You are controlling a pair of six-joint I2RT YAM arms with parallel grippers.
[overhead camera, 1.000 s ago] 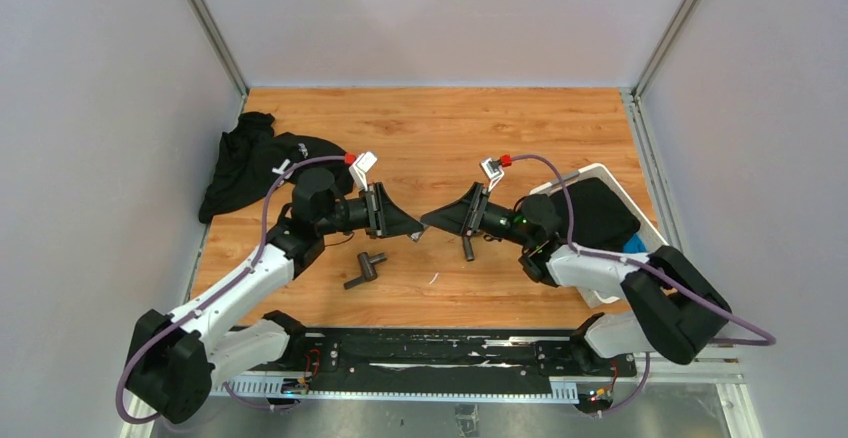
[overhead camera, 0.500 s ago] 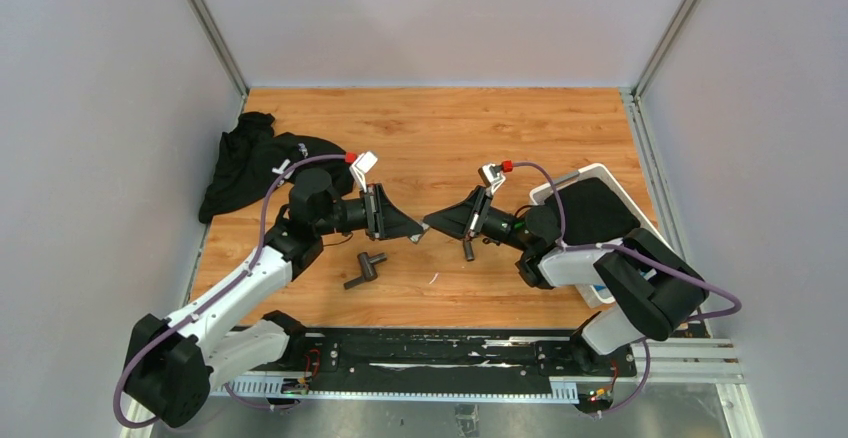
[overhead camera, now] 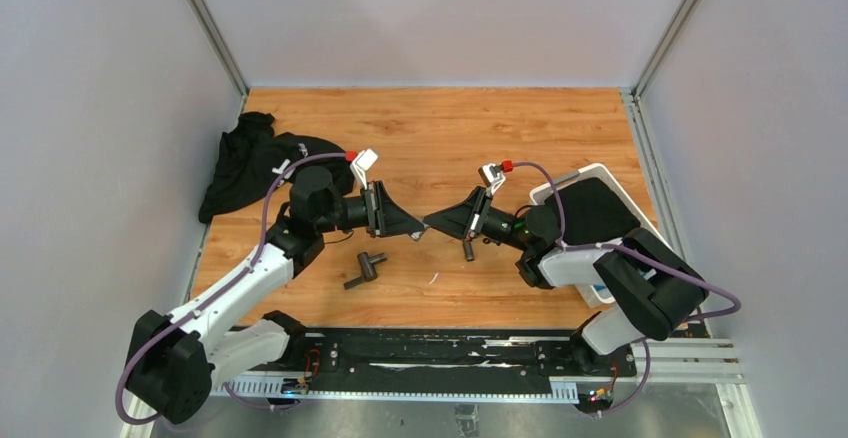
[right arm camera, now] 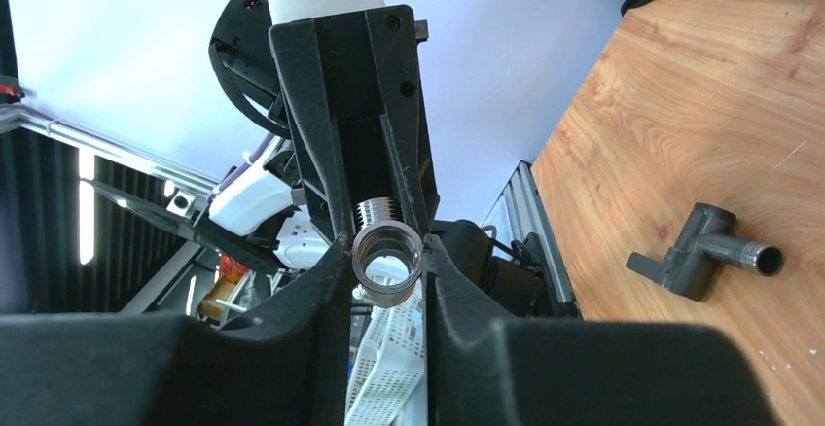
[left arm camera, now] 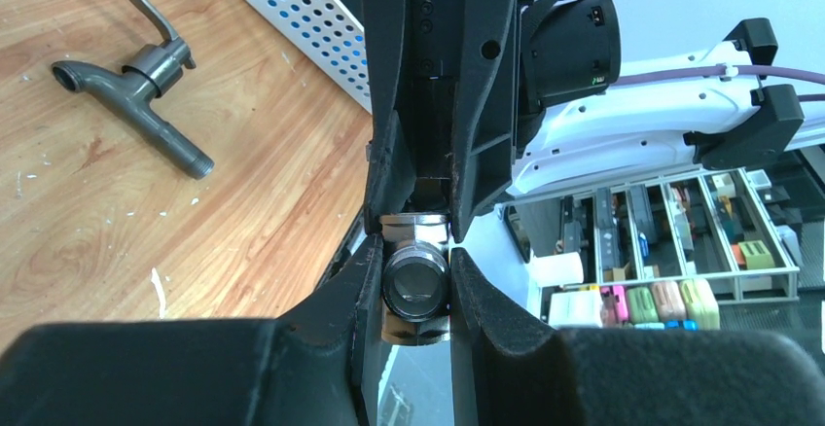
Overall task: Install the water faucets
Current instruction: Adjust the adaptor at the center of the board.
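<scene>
From above, we see the left hand (overhead camera: 417, 234) and right hand (overhead camera: 430, 224) level, tip to tip over the wood-grain worktop (overhead camera: 440, 128); their load is too small to tell. At the left wrist, both clamp one shiny threaded fitting (left arm camera: 415, 285), and a dull-grey lever faucet (left arm camera: 146, 68) lies nearby. At the right wrist, a T-shaped faucet piece (right arm camera: 702, 247) lies on the wood.
</scene>
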